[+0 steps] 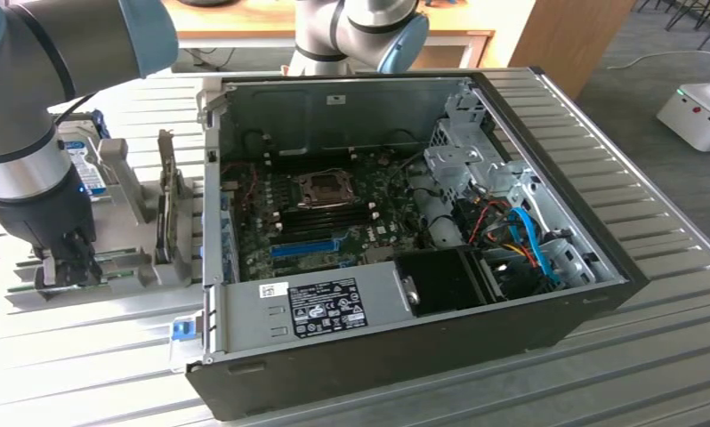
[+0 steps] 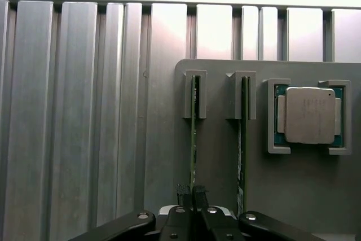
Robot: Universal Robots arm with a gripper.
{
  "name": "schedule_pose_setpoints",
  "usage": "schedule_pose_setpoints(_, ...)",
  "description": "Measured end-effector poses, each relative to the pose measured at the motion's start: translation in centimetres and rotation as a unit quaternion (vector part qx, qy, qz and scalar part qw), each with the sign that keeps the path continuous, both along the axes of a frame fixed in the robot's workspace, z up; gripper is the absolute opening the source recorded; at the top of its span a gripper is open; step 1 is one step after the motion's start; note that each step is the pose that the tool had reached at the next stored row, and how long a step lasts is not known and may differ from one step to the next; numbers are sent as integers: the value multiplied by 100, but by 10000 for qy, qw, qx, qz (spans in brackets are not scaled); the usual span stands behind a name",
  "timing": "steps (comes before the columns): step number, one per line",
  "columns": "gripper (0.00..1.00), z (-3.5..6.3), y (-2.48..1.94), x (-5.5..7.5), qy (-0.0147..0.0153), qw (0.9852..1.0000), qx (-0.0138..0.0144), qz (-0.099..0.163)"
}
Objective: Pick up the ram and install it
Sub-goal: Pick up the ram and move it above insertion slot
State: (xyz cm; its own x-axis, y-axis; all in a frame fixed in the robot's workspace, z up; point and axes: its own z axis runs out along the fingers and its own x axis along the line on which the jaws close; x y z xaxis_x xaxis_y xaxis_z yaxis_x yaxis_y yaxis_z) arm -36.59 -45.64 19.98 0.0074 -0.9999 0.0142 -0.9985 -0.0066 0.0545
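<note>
The ram (image 2: 193,139) is a thin green stick standing on edge in a slot of the grey holder plate (image 2: 217,156). My gripper (image 2: 192,193) is down over the stick's middle, and its two black fingers (image 2: 183,196) pinch the edge from both sides. A second green stick (image 2: 243,139) stands in the neighbouring slot, untouched. In the exterior view my gripper (image 1: 64,267) reaches down onto the grey holder (image 1: 117,271) at that view's left, beside the open computer case (image 1: 391,240).
A silver processor chip (image 2: 307,115) sits in its own pocket on the plate beyond the second stick. A hard drive with a blue label (image 1: 80,151) stands behind the arm. Inside the case, the motherboard (image 1: 326,218) lies exposed. The ribbed metal table (image 1: 640,356) surrounds everything.
</note>
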Motion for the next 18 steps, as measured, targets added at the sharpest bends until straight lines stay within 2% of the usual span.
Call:
schedule_pose_setpoints(2,12,0,0,0,0,10000,0,0)
schedule_pose_setpoints(13,12,0,0,0,0,10000,0,0)
schedule_pose_setpoints(18,12,39,0,1,0,10000,-5,1)
